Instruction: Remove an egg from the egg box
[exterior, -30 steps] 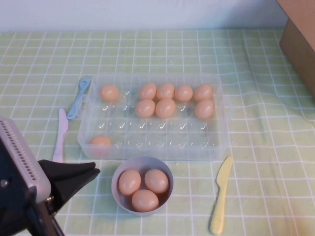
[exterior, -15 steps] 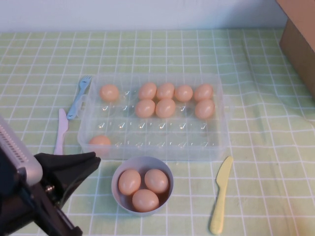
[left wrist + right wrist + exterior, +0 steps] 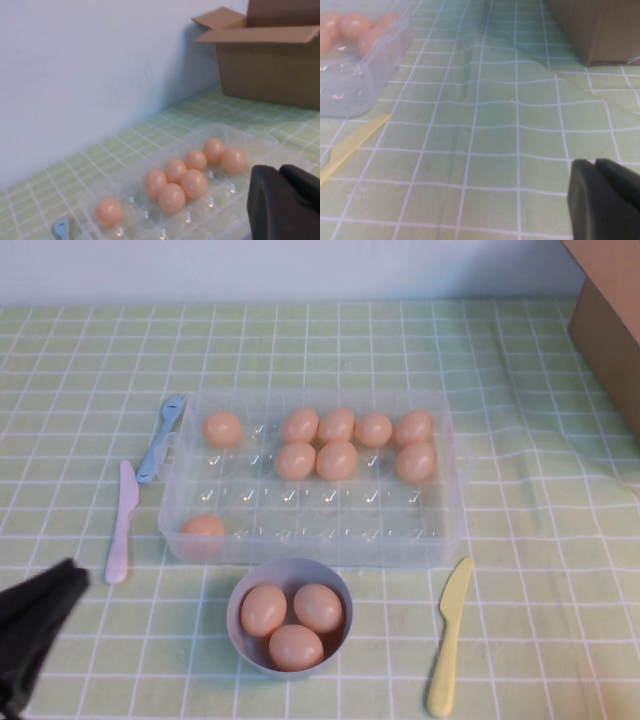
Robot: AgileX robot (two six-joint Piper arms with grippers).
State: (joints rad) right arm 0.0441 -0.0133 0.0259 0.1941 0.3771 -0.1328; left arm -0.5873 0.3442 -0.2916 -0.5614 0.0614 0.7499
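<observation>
nine eggs are seen in the egg box point(image 3: 440, 530), a clear tray lying at the middle of the green checked cloth point(image 3: 540, 470). five sit along its far row, three in the next row, and one egg point(image 3: 204, 527) lies alone in the near left corner, against the wall. just in front of the box a grey bowl point(image 3: 243, 595) is placed, and three more eggs are held in it. a blue fork point(image 3: 160, 436) and a pale pink knife point(image 3: 122, 520) are laid to the left of the box, a yellow knife point(image 3: 448, 634) near its front right corner. a cardboard box point(image 3: 608, 320) stands at the far right edge.

the left gripper point(image 3: 45, 615) is seen low at the near left corner of the high view, well apart from the egg box, its black fingers pressed together and nothing held. the right gripper point(image 3: 605, 197) is shown only in its own wrist view, over bare cloth near the yellow knife and the cardboard box, its fingers likewise closed and empty.
</observation>
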